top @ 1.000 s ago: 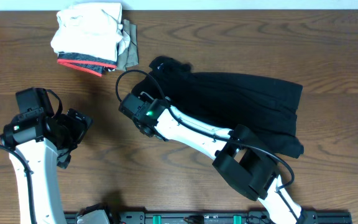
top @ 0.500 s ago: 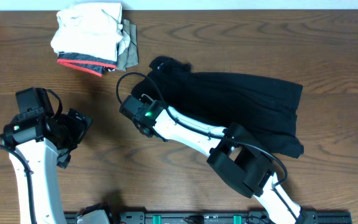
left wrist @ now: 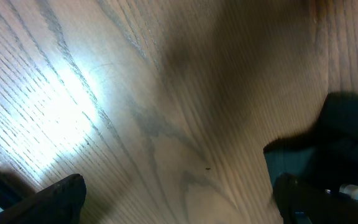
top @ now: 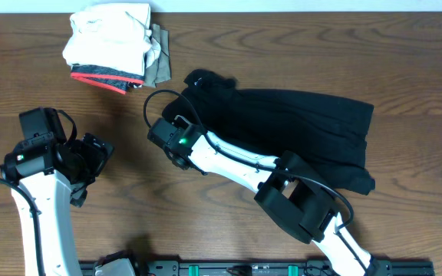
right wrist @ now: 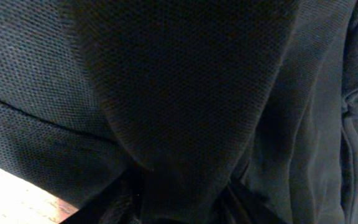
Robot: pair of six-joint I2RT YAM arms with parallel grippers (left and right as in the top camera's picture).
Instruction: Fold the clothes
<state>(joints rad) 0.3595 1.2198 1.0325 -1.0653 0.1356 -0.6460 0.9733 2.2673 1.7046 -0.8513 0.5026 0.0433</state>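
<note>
**Black cloth bunches at the right gripper (right wrist: 176, 199)**

The shirt (top: 298, 126), soft and pebble-knit, lies crumpled right of centre on the wooden table (top: 229, 38). The right arm has eased in at the shirt's left edge, where a ridge rises between the jaws (gripped or not, I cannot tell). The left gripper (left wrist: 179, 199) gapes wide over bare wood. Folding is probably just starting.

Dark brown wooden table (top: 405, 61), its grain in bold swirls; stack of folded garments (top: 113, 46) near its far left corner, white over red-trimmed grey; pale strip (top: 282, 6) behind that stack; bright glare (left wrist: 48, 118) on the wood nearer than the stack.
</note>
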